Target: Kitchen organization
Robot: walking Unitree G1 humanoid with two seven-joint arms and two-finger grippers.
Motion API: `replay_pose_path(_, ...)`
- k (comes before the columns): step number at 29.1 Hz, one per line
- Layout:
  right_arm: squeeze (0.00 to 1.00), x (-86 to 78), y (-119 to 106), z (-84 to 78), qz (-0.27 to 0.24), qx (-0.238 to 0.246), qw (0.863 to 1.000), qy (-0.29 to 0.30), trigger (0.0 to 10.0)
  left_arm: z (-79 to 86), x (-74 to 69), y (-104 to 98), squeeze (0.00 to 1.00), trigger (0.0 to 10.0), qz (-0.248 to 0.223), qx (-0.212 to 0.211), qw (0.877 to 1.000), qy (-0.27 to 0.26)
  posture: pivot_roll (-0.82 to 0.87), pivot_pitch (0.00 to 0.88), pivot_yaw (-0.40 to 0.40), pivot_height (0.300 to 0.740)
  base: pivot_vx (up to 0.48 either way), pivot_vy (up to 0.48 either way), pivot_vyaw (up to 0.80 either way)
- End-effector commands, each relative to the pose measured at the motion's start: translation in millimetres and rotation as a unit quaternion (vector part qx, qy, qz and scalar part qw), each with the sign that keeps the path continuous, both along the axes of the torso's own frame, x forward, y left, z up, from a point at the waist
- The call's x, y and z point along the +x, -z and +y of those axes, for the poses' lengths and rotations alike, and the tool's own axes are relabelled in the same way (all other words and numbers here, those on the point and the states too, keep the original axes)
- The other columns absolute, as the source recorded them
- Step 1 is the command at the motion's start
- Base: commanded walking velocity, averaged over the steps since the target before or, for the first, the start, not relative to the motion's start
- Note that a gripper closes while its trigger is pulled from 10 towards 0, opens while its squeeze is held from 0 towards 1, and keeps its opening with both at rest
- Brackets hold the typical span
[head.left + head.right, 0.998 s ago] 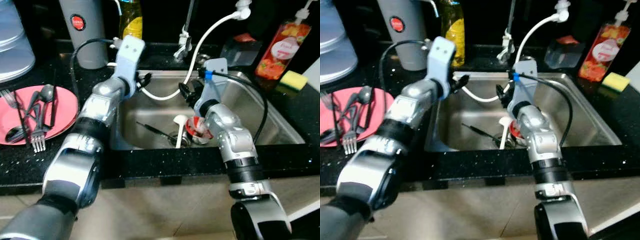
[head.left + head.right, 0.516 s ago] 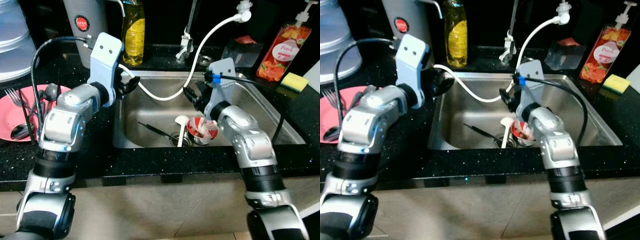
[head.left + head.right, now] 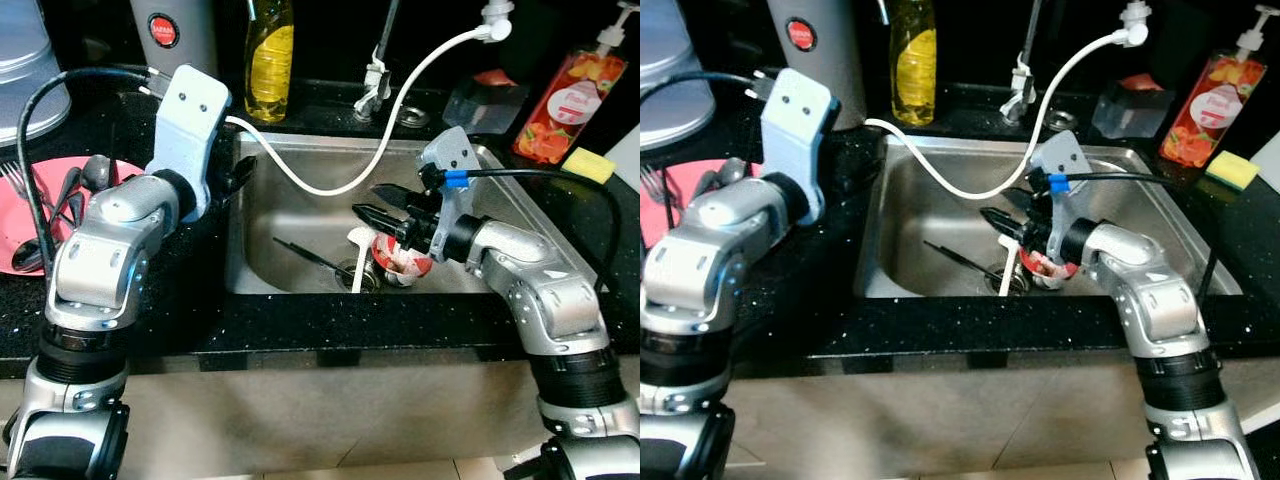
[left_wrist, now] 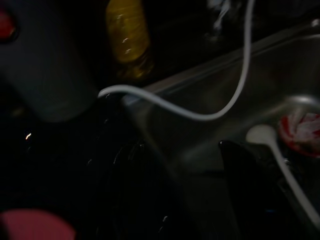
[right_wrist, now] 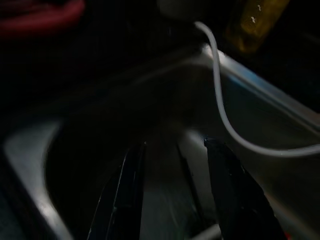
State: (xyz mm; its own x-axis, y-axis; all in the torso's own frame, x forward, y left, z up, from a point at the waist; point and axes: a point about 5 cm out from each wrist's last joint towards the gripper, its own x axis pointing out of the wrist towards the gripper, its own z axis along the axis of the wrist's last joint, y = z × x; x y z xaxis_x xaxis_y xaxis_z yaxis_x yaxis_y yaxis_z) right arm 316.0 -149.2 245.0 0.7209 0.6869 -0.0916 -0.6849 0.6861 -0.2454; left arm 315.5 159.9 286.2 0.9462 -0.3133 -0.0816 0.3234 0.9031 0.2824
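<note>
My right pincer (image 3: 385, 203), fingers parted, hovers over the sink (image 3: 520, 235) at twelve o'clock of the white spoon (image 3: 357, 262); my left pincer's (image 3: 236, 172) grip I cannot tell.

Black speckled counter (image 3: 300, 325) with steel sink (image 3: 520, 235) set in it. In the basin near the drain: white ladle (image 3: 357, 262), red-and-white bowl (image 3: 400, 262), thin dark utensil (image 3: 305, 256). On the counter, left: pink plate (image 3: 25, 215) loaded with forks and spoons. Along the back: grey canister (image 3: 172, 30), yellow soap bottle (image 3: 268, 55), red pump bottle (image 3: 572, 85), yellow sponge (image 3: 588, 163).
</note>
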Motion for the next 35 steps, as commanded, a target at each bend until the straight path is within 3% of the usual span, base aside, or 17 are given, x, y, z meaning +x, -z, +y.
replay_pose_path(1,0.0,4.6,7.4,-9.1,0.01,-0.021,0.999,0.045,10.0,2.8,-2.7,1.1,0.0,10.0,0.004,0.009,1.0,-0.008,0.21,0.038,-0.099,0.74,0.0,0.0,0.0)
replay_pose_path(8,0.0,3.5,7.5,-15.0,0.016,-0.022,0.998,0.049,10.0,2.2,-0.6,-0.2,0.0,10.0,-0.006,0.02,1.0,-0.011,0.21,0.017,-0.085,0.74,0.0,0.0,0.0)
replay_pose_path(11,0.0,15.6,14.9,-33.1,0.038,-0.057,0.991,0.115,10.0,2.1,0.0,-2.5,0.0,10.0,-0.011,0.02,1.0,-0.011,0.21,0.008,-0.083,0.74,0.0,0.0,0.0)
replay_pose_path(12,0.0,24.2,18.8,-40.7,0.064,-0.041,0.987,0.142,10.0,2.4,0.7,-2.7,0.0,10.0,-0.011,0.02,1.0,-0.012,0.21,0.007,-0.081,0.74,0.0,0.0,0.0)
replay_pose_path(14,0.0,27.3,21.1,-42.2,0.074,-0.032,0.986,0.147,10.0,2.5,0.8,-2.7,0.0,10.0,-0.01,0.019,1.0,-0.013,0.21,0.007,-0.081,0.74,0.0,0.0,0.0)
replay_pose_path(16,0.0,38.2,36.3,-45.5,0.122,-0.013,0.979,0.162,10.0,0.3,1.3,-1.6,0.0,10.0,-0.005,0.013,1.0,-0.011,0.2,0.004,-0.072,0.74,0.0,0.0,0.0)
replay_pose_path(17,0.0,38.2,36.3,-45.5,0.122,-0.013,0.979,0.162,10.0,0.3,1.3,-1.6,0.0,10.0,-0.005,0.013,1.0,-0.011,0.2,0.004,-0.072,0.74,0.0,0.0,0.0)
replay_pose_path(18,0.0,46.3,50.5,-45.0,0.172,-0.011,0.974,0.147,10.0,-2.8,2.1,0.8,0.0,10.0,-0.003,0.014,1.0,-0.007,0.19,0.002,-0.083,0.74,0.0,0.0,0.0)
replay_pose_path(19,0.0,48.1,52.9,-44.8,0.185,-0.012,0.973,0.139,10.0,-3.7,2.4,1.5,0.0,10.0,-0.002,0.015,1.0,-0.006,0.19,0.0,-0.089,0.74,0.0,0.0,0.0)
replay_pose_path(23,0.0,56.8,44.9,-44.0,0.225,0.007,0.97,0.091,10.0,-5.1,2.4,1.5,0.0,10.0,-0.003,0.001,1.0,-0.009,0.19,0.0,-0.102,0.74,0.0,0.0,0.0)
replay_pose_path(29,0.0,69.1,39.1,-49.0,0.217,-0.068,0.97,0.084,10.0,1.6,-0.7,2.3,0.0,10.0,-0.006,0.0,1.0,-0.023,0.2,0.0,-0.124,0.74,0.0,0.0,0.0)
replay_pose_path(35,0.0,70.2,37.7,-47.3,0.224,-0.07,0.97,0.064,10.0,2.7,-0.6,2.9,0.0,10.0,-0.006,0.001,1.0,-0.025,0.2,0.0,-0.121,0.74,0.0,0.0,0.0)
